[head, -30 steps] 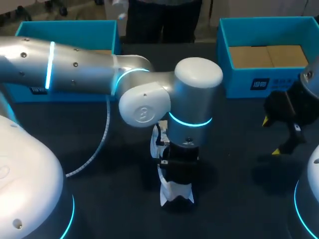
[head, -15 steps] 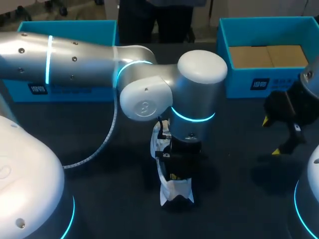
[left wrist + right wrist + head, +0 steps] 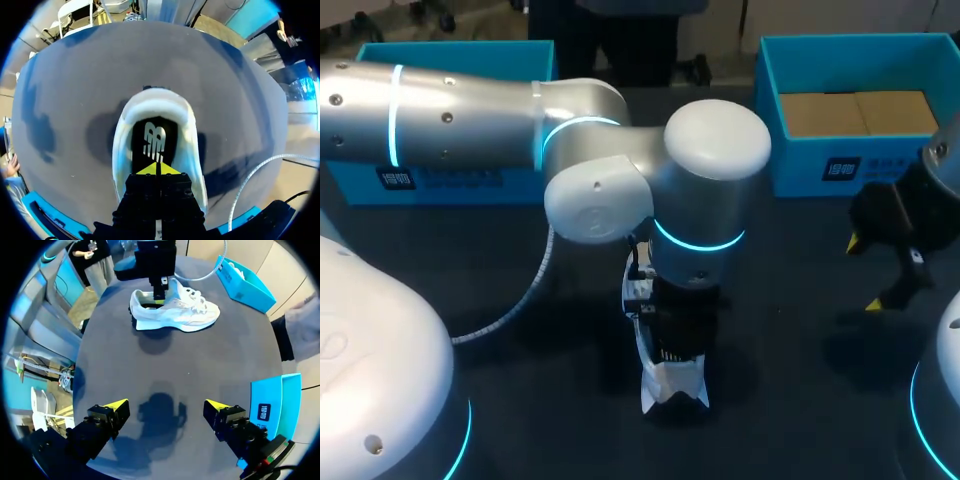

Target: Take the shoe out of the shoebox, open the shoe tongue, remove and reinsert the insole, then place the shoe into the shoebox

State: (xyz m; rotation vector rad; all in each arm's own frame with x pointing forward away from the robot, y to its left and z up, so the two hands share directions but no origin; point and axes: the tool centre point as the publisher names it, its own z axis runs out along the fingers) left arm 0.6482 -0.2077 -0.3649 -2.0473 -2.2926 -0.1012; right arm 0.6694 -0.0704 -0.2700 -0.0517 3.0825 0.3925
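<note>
A white sneaker (image 3: 672, 386) lies on the dark table near the middle, its heel toward the front edge. My left gripper (image 3: 676, 346) points straight down into it. In the left wrist view the shoe's heel rim (image 3: 150, 102) rings a black insole (image 3: 154, 137), and my left gripper (image 3: 158, 169) has its yellow tips pressed together just over that insole. I cannot tell whether it pinches the insole. In the right wrist view the sneaker (image 3: 185, 310) lies on its sole with my left gripper (image 3: 159, 294) in its opening. My right gripper (image 3: 170, 405) hovers open and empty at the table's right (image 3: 863, 273).
A blue shoebox (image 3: 775, 110) with brown cardboard inside stands at the back right. A second blue box (image 3: 450, 180) sits at the back left, partly hidden by my left arm. A white cable (image 3: 515, 300) hangs from the left arm.
My left arm's elbow and wrist housing have shifted a little to the left, while its gripper stays in the shoe. The right arm has not moved.
</note>
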